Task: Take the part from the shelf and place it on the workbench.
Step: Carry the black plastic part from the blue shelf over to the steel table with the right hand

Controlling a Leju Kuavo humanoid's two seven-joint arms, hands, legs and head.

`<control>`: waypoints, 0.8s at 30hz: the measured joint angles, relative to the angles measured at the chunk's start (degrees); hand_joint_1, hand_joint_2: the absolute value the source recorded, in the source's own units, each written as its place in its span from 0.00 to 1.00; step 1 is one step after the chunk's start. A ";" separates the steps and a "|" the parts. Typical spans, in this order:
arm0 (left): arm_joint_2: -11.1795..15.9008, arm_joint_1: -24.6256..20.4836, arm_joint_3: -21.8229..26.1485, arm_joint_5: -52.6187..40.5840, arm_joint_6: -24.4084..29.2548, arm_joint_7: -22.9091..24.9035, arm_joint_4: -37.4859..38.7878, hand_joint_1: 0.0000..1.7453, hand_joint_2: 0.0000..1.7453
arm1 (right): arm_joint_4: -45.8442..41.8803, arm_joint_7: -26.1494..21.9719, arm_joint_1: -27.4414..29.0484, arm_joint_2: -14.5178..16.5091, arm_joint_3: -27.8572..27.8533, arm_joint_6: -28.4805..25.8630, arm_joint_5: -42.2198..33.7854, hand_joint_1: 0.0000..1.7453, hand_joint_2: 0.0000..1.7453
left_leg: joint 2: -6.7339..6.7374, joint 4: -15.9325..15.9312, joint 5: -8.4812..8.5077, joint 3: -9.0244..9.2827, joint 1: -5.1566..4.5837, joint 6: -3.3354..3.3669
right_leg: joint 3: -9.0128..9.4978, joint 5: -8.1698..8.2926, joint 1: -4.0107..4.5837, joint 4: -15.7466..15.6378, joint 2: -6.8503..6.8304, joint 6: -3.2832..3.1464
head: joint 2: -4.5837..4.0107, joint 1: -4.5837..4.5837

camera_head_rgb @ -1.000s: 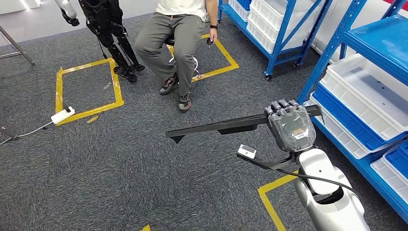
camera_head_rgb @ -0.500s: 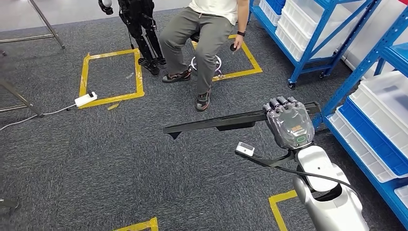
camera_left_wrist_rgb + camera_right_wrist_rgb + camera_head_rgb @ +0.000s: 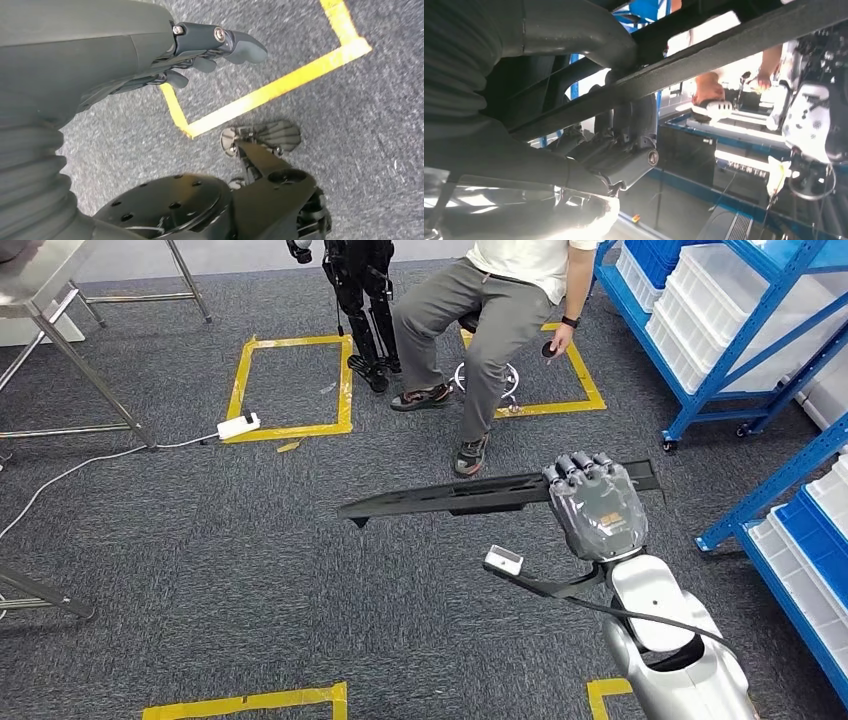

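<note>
The head view is evenly and brightly lit from above, with soft, faint shadows on the grey carpet [image 3: 200,540] and a mild sheen on the silver right arm [image 3: 665,640]. Straight lines bow slightly toward the picture's edges. The left wrist view is sharp on the carpet, while the left robot hand [image 3: 150,55] close to the lens is soft. The right wrist view is dim and backlit: the black part [image 3: 704,55] reads as a silhouette, with blown-out white glare patches and blur.

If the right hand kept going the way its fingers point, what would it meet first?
Probably the seated person's upper body; the right hand, gripping the part, points up-frame toward them. Depth is unclear.
</note>
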 joint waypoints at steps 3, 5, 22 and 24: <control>0.01 0.37 -0.02 -0.13 -0.19 -0.11 0.00 0.00 1.00 | -0.36 0.05 0.94 0.16 0.13 -0.35 0.35 0.77 1.00 | 3.50 4.35 -2.79 -2.08 0.13 -0.80 | 0.30 0.29 -0.45 -0.41 -1.36 -1.38 | 0.01 -0.18; -0.06 0.40 -0.02 -0.16 -0.17 -0.18 0.00 0.00 1.00 | -0.48 0.08 1.20 0.38 0.18 -0.43 0.39 0.77 1.00 | 5.93 12.09 -6.50 -5.85 0.38 -1.33 | 0.34 0.18 -0.09 -0.40 -2.39 -1.96 | 0.01 -0.32; -0.16 0.54 -0.02 -0.56 -0.20 -0.49 0.00 0.00 1.00 | -0.87 -0.17 1.92 1.11 0.44 -0.37 0.39 0.77 1.00 | 4.84 0.05 -0.51 0.38 0.27 1.40 | -7.08 -7.95 0.46 16.54 -1.93 -0.09 | 0.01 0.32; -0.16 0.60 -0.02 -0.69 -0.23 -0.48 0.00 0.00 1.00 | -0.87 -0.20 2.08 1.14 0.42 -0.37 0.45 0.77 1.00 | 3.31 0.09 -0.52 0.52 0.25 1.37 | -6.41 -5.94 0.42 14.12 -1.63 0.83 | 0.01 0.31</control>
